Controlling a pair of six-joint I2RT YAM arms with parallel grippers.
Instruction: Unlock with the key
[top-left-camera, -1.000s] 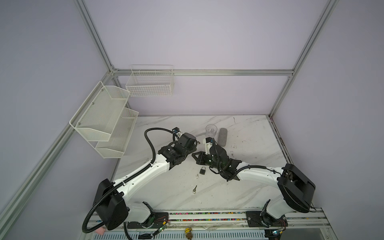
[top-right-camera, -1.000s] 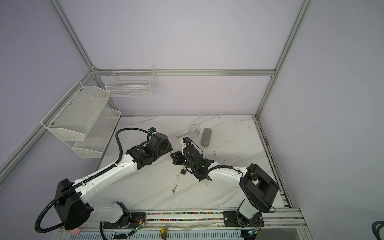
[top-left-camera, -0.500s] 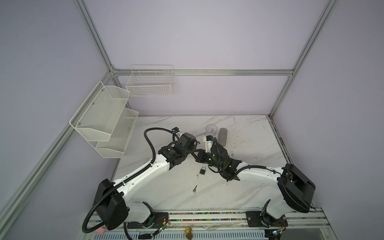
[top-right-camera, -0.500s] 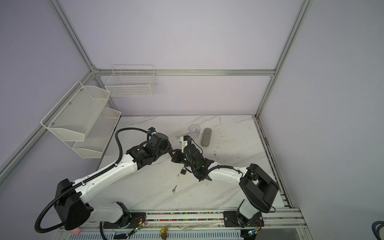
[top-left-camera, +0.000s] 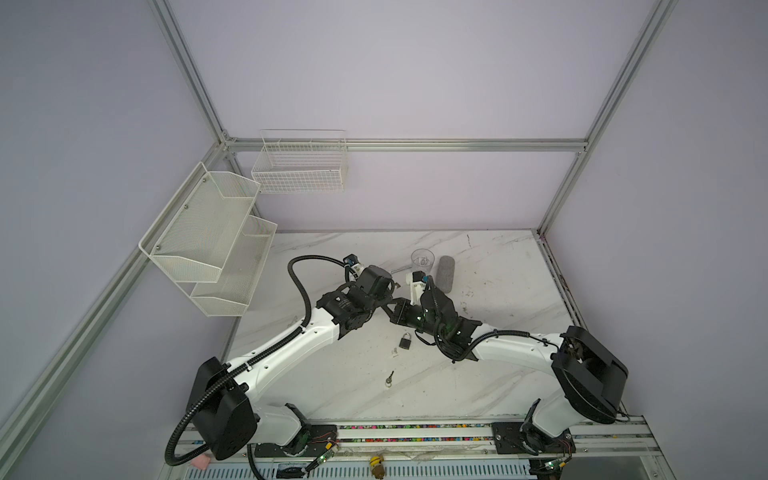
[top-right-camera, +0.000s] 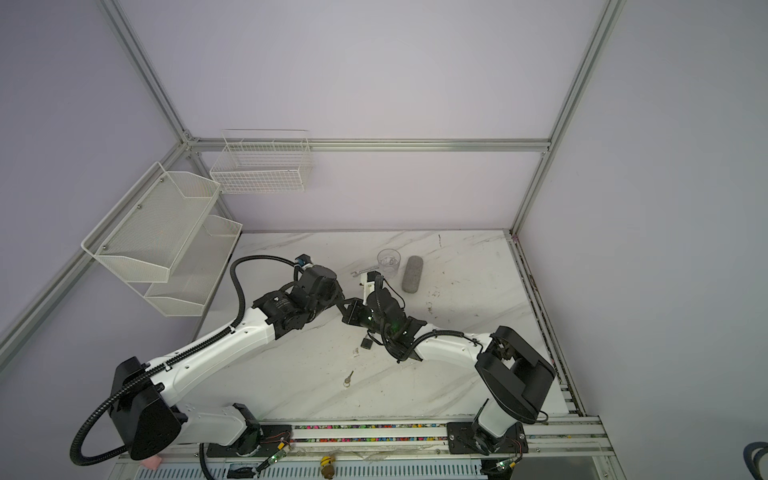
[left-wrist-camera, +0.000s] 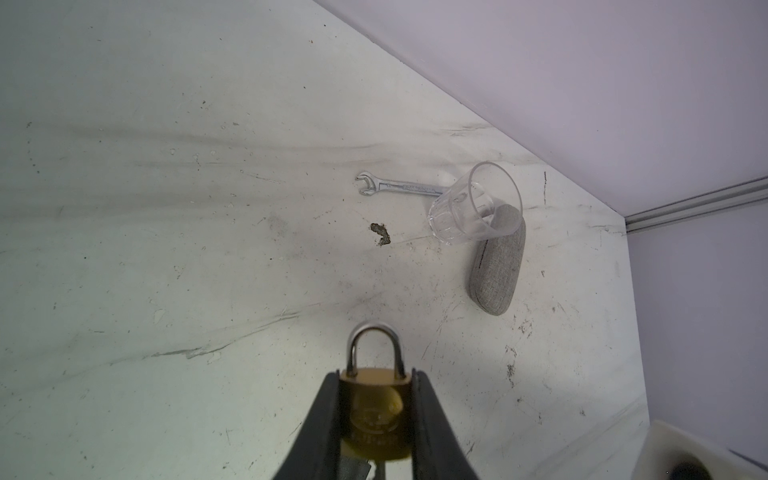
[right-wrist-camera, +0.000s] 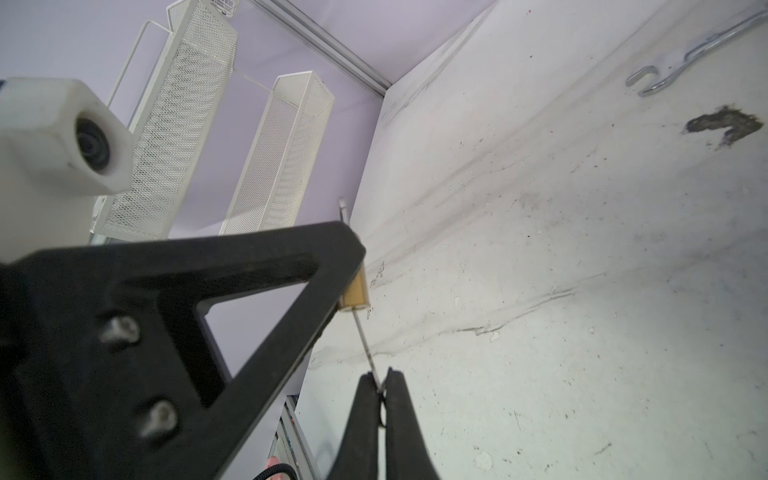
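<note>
A brass padlock (left-wrist-camera: 376, 409) with its steel shackle (left-wrist-camera: 374, 345) closed sits clamped by the body in my left gripper (left-wrist-camera: 376, 374), above the table. My right gripper (right-wrist-camera: 379, 374) is shut on a thin silver key (right-wrist-camera: 365, 345). The key's blade runs from the fingertips up to the underside of the padlock (right-wrist-camera: 355, 293). How far it is in, I cannot tell. In both top views the two grippers meet tip to tip over the table's middle, left gripper (top-left-camera: 384, 305) against right gripper (top-left-camera: 395, 314). There the lock and key are hidden between them.
A second, dark padlock (top-left-camera: 406, 340) and a loose key (top-left-camera: 389, 378) lie on the marble table (top-left-camera: 498, 374) below the grippers. A wrench (left-wrist-camera: 399, 188), a clear glass (left-wrist-camera: 473, 208) and a grey case (left-wrist-camera: 496, 266) stand at the back. White mesh shelves (top-left-camera: 208, 241) and a wire basket (top-left-camera: 299, 166) hang on the walls.
My right gripper has moved slightly up with the key until it meets the left gripper's tip. The left arm has hardly moved.
</note>
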